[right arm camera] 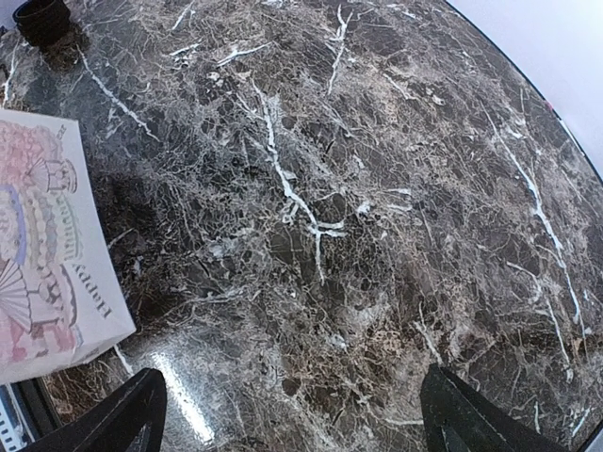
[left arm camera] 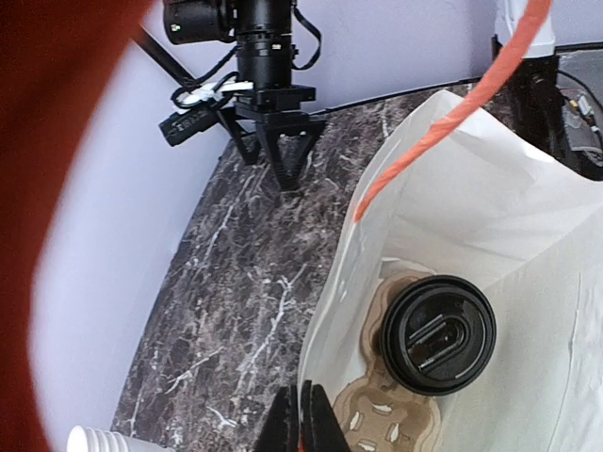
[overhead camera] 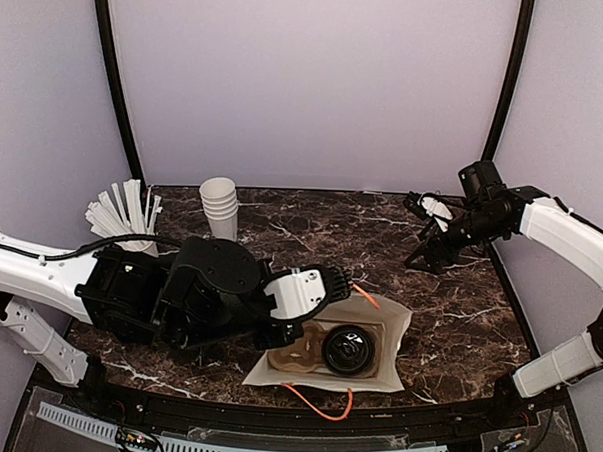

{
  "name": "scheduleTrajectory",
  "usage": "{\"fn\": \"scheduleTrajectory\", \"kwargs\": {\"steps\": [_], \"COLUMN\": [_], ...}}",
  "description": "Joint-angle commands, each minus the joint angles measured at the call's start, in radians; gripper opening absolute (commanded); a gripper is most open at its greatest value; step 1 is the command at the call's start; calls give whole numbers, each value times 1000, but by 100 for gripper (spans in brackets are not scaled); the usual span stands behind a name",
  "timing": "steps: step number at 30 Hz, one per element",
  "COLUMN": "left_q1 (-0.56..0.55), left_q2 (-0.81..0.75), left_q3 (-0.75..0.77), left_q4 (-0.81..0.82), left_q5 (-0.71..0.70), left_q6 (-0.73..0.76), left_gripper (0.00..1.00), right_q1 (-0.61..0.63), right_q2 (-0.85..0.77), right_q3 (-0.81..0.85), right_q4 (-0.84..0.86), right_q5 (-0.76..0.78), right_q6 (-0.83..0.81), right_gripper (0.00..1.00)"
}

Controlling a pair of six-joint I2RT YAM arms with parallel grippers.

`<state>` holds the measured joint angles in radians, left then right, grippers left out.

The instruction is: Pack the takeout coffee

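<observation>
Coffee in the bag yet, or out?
In: the coffee, black lid up, sits in the cardboard carrier inside the open white bag.

Top camera looks down; close wrist views (left half-blocked) apparently share the bag [left arm camera: 528, 235].

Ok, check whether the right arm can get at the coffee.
Likely yes: the coffee sits lid-up in the open bag, though the bag's side wall stands between it and the right gripper.
</observation>
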<state>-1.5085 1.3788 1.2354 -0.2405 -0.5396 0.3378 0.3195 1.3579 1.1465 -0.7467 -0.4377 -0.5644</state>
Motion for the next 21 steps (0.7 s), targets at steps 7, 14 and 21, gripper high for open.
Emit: {"fn": "scheduleTrajectory", "kwargs": {"steps": [7,14,21], "left_q1": [2,9,10], "left_q2": [-3,31,37], "left_q3": [-113,-198,-222], "left_q4": [411,505,452], "left_q5": [-364,-350,-319], "left_q6": [362,412,327], "left_gripper": [0,0,0], "right_q1": [-7,-7,-7], "right_q2": [1,20,16], "right_q3": [-16,-4,-2], "right_q4": [48,55,49], "right_q5": [4,-10,-30], "right_q6": [4,12,15], "right_gripper": [95,95,95]}}
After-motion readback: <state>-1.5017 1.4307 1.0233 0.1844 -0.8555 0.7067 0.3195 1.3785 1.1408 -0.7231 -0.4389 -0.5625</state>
